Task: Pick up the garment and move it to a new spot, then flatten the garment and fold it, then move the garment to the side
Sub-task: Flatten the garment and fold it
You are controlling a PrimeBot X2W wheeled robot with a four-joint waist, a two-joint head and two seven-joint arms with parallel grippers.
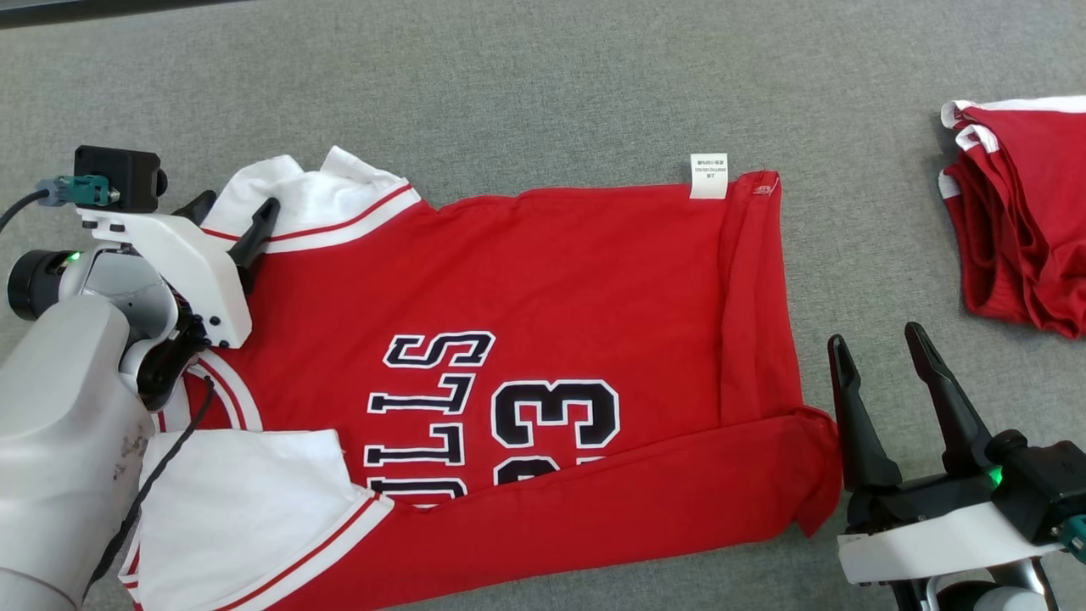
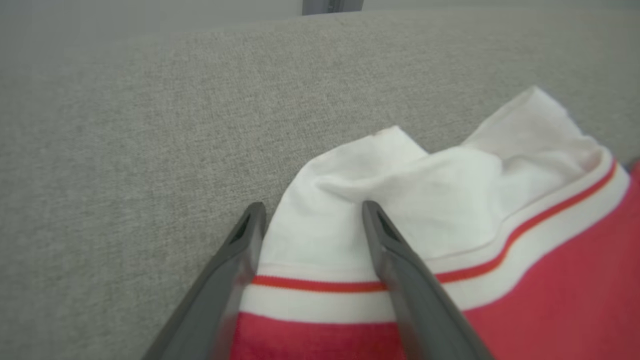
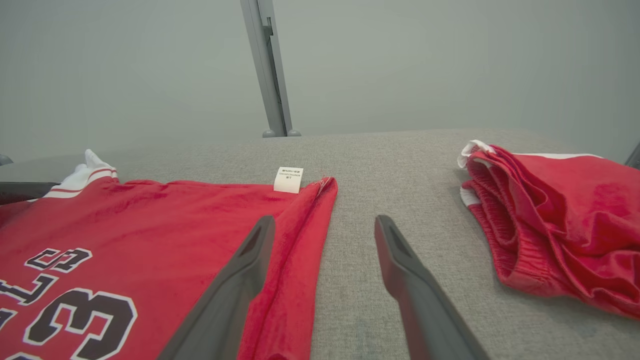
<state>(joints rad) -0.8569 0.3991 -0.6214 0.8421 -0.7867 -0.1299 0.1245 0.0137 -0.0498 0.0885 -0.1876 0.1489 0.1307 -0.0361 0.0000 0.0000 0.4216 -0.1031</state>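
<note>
grey fabric surface [image 1: 543,85], pale wall [image 3: 450,60], metal post [image 3: 270,75].

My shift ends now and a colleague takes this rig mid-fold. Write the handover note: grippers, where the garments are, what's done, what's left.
Jersey: spread flat mid-table, near long edge folded over the lettering.
Left gripper: open, fingers either side of its far white sleeve, nothing gripped.
Right gripper: open, empty, above the table just off the hem end.
Second red garment: piled at far right, apart.
Done: placing, flattening, first fold. Left: remaining folds, probably that sleeve next, then moving it aside.
</note>
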